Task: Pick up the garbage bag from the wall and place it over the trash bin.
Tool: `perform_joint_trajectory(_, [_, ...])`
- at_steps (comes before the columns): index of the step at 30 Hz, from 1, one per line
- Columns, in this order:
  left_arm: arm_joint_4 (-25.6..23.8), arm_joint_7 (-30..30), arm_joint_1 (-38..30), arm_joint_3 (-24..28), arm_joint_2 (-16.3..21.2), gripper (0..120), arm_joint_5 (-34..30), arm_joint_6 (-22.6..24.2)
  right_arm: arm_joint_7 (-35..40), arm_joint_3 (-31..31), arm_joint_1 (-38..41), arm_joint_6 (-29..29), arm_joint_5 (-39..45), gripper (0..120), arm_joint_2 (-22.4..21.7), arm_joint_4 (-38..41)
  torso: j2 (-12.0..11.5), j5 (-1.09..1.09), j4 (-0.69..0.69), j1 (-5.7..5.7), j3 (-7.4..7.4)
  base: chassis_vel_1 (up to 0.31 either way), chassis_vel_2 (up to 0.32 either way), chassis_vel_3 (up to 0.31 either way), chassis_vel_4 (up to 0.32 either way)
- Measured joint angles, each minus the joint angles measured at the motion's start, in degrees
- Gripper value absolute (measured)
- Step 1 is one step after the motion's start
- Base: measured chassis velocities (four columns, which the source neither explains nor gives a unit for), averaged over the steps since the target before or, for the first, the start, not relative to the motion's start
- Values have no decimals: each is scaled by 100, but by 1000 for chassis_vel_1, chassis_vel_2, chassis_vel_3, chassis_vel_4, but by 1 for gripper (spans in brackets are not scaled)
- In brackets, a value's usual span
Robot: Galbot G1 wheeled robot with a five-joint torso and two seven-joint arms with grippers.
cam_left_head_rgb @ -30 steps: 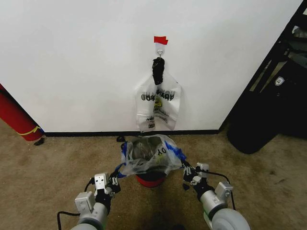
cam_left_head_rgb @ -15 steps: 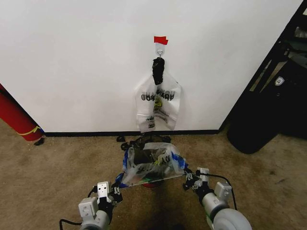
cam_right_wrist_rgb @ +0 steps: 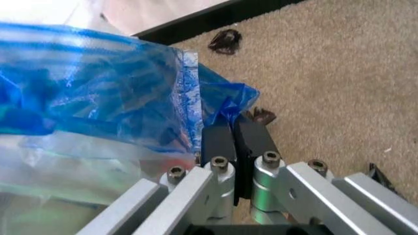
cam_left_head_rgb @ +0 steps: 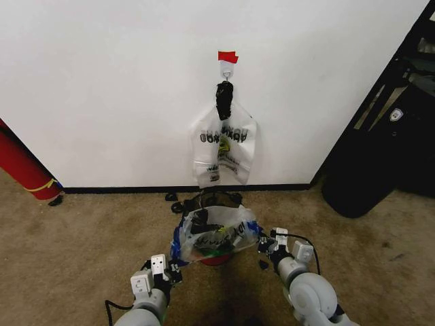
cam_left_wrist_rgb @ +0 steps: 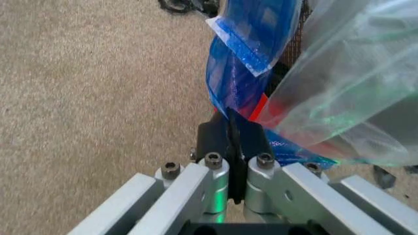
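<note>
The garbage bag (cam_left_head_rgb: pixel 216 234), thin clear plastic with blue patches and black lettering, is stretched between my two grippers low in the head view. It hangs across the near side of the trash bin, whose black mesh far rim (cam_left_head_rgb: pixel 215 200) shows behind it and red bottom rim (cam_left_head_rgb: pixel 216 260) below. My left gripper (cam_left_head_rgb: pixel 174 272) is shut on the bag's blue edge (cam_left_wrist_rgb: pixel 238 73), with its fingertips (cam_left_wrist_rgb: pixel 219 134) pinched together. My right gripper (cam_left_head_rgb: pixel 266 245) is shut on the opposite blue edge (cam_right_wrist_rgb: pixel 216 100). The wall (cam_left_head_rgb: pixel 102 95) carries a hook (cam_left_head_rgb: pixel 226 68) under red tape (cam_left_head_rgb: pixel 228 56).
A whitish printed bag tied in black (cam_left_head_rgb: pixel 223 146) hangs from the hook, right above the bin. A red cylinder (cam_left_head_rgb: pixel 22 166) leans at the left wall. A tall black bag-like object (cam_left_head_rgb: pixel 370 173) stands at the right. Small dark scraps (cam_right_wrist_rgb: pixel 225 40) lie on the carpet by the baseboard (cam_left_head_rgb: pixel 122 189).
Both grippers have drawn closer together and toward me with the bag. It sits lower and nearer than a second ago, and the bin's far mesh rim has come into sight behind it.
</note>
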Motion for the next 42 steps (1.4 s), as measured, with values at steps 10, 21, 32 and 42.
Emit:
perform_joint_trajectory(10, [243,110,7,-46,-66,0,238,-46,-49,3,126,30,40,0,-32,-133,0,0,0,0,0,0,0,0,0])
perform_joint_trajectory(21, [-274,313,443,-191,105,25,637,-69,-372,76,-276,283,-400,18,-200,137,0,0,0,0,-1,0,0,0,0])
perform_joint_trajectory(32, [-1177,441,1373,-408,400,63,1526,-195,-1075,536,-1147,1119,-1545,55,-485,596,0,1,1,0,-1,0,0,0,0])
perform_joint_trajectory(42, [-1343,1286,1768,-554,605,97,2217,-986,-1769,935,-1646,1843,-1991,93,-659,771,0,0,0,0,-1,0,0,0,0])
